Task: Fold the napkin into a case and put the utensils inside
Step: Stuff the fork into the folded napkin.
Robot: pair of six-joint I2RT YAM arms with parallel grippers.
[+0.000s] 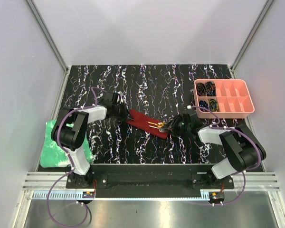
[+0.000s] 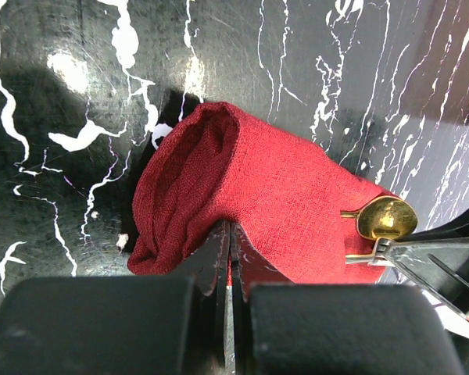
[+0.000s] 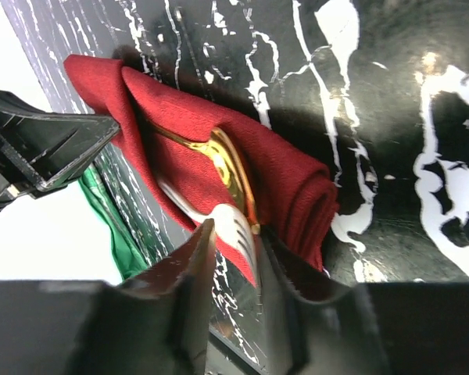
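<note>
The napkin [image 1: 145, 122] lies as a narrow folded maroon case in the middle of the table, with gold utensils [image 1: 156, 125] tucked in at its right end. My left gripper [image 1: 125, 114] is shut on the cloth's left end, and a sliver of red shows between the jaws [image 2: 229, 226]. In the left wrist view the napkin [image 2: 273, 187] bulges open, with a gold spoon bowl [image 2: 387, 217] at its far end. My right gripper [image 3: 234, 234] is closed on the fork head [image 3: 244, 223] and the napkin. A gold spoon [image 3: 223, 156] rests in the napkin [image 3: 289, 168] fold.
A pink compartment tray [image 1: 249, 108] with dark coiled items stands at the back right, close behind the right arm. A green crinkled sheet [image 1: 52, 147] lies at the table's left edge beside the left arm's base. White walls enclose the black marbled table [image 1: 147, 80].
</note>
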